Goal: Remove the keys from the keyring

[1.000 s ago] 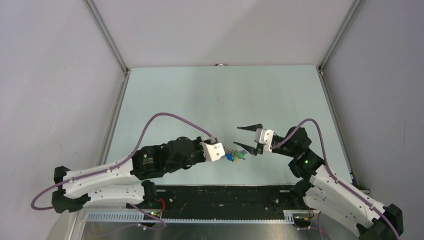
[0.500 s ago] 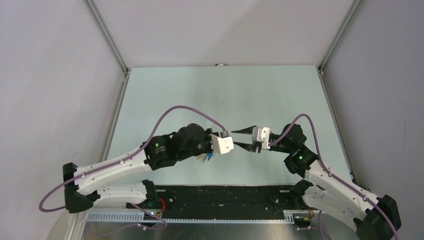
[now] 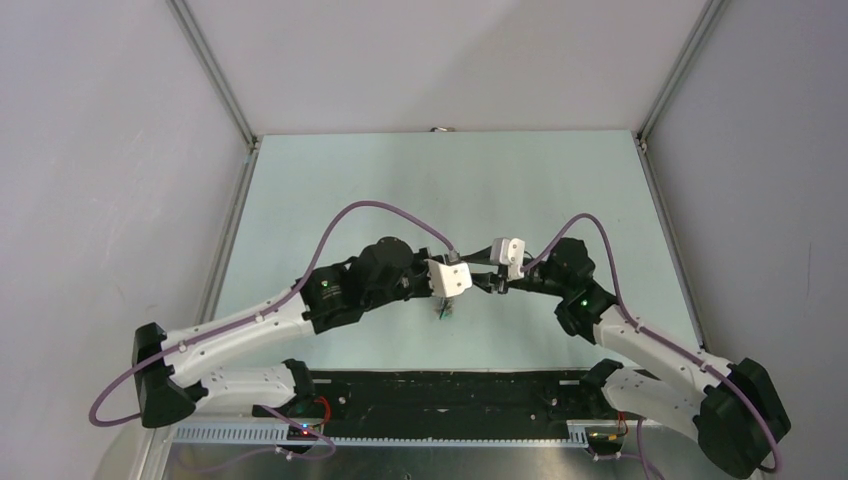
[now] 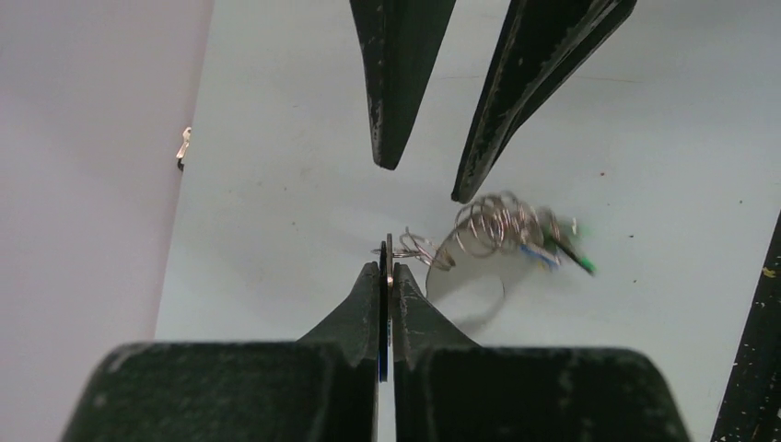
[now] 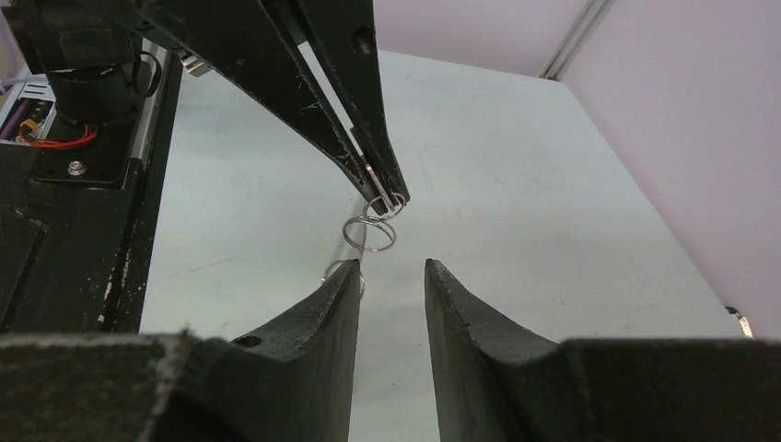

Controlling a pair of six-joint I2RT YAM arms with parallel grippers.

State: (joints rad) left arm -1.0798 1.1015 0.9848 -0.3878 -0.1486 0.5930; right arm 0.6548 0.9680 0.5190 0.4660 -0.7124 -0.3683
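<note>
My left gripper [image 4: 388, 267] is shut on a thin flat key seen edge-on, dark blue and silver. From it hang small wire rings [image 4: 497, 226], the blurred grey keyring [image 4: 442, 262] and keys with green and blue heads [image 4: 562, 253]. In the top view the bunch [image 3: 443, 308] dangles under the left gripper [image 3: 462, 290], above the table. My right gripper [image 5: 391, 267] is open and empty, and faces the left fingertips [image 5: 387, 195] from close by. A small wire ring [image 5: 368, 232] hangs just ahead of its left finger. Its fingers [image 4: 396, 83] show in the left wrist view.
A small loose key [image 3: 438, 129] lies at the table's far edge and also shows in the left wrist view [image 4: 184, 147]. A black rail [image 3: 450, 390] runs along the near edge. Grey walls close in the pale table [image 3: 330, 200] on the left, right and back.
The left arm has carried the bunch right, towards the right gripper. The right gripper has moved left to meet it and its jaws have narrowed. The bunch is swinging.
</note>
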